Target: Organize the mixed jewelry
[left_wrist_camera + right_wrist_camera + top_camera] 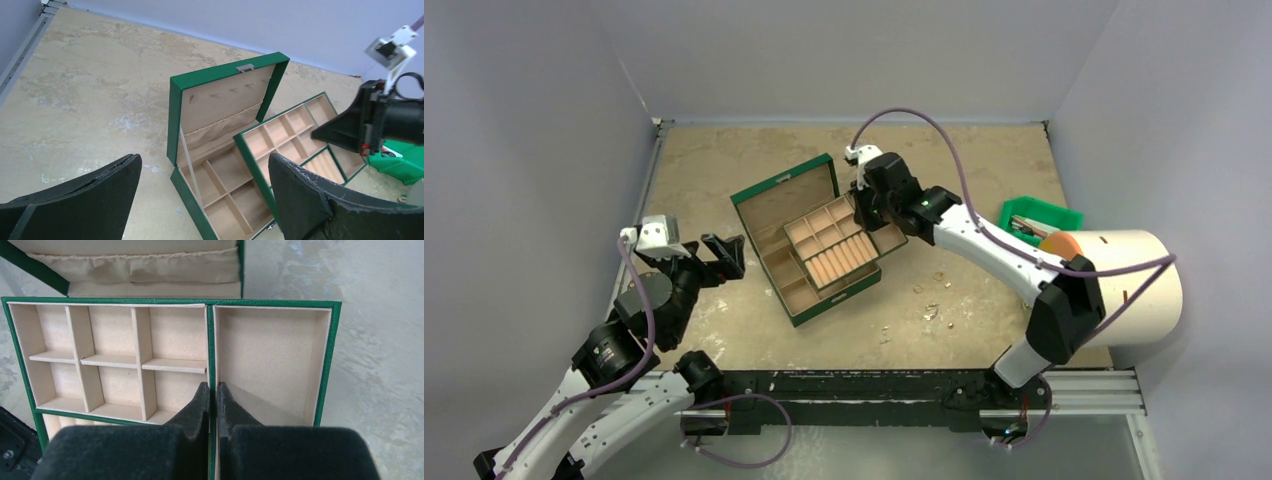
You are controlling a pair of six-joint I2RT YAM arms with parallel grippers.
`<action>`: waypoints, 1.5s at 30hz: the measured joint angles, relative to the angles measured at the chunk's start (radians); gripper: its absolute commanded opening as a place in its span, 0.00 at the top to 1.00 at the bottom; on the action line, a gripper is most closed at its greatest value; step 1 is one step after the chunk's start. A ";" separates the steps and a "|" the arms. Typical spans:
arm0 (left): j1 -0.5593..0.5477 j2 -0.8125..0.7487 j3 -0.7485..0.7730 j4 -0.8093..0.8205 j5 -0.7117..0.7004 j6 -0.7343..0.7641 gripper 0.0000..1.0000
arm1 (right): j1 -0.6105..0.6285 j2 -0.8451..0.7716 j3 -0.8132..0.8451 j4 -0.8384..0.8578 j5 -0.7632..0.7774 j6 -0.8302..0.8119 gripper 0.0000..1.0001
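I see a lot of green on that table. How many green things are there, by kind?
jewelry box, lid open: 1
divided tray, held above the box: 1
small bin, at the right edge: 1
Total: 3

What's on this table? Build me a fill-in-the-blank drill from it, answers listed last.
1. The green box has its ____ standing open.
2. The ____ end effector is shut on the insert tray at its divider.
3. The left end effector has its jaws wide ____, holding nothing.
4. The mixed jewelry lies on the table, on the box's ____ side in the top view.
Missing words: lid; right; open; right.
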 measured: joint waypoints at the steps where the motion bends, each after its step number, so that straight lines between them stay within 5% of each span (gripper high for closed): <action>1: 0.000 0.000 0.000 0.000 -0.002 0.000 0.02 | 0.010 0.024 0.012 0.000 -0.003 -0.004 1.00; 22: 0.000 -0.009 0.000 -0.008 -0.013 0.000 0.02 | 0.104 0.250 0.095 0.040 0.008 -0.008 1.00; 45: 0.000 -0.019 0.000 -0.021 -0.019 -0.001 0.02 | 0.119 0.301 0.102 0.070 0.039 0.078 1.00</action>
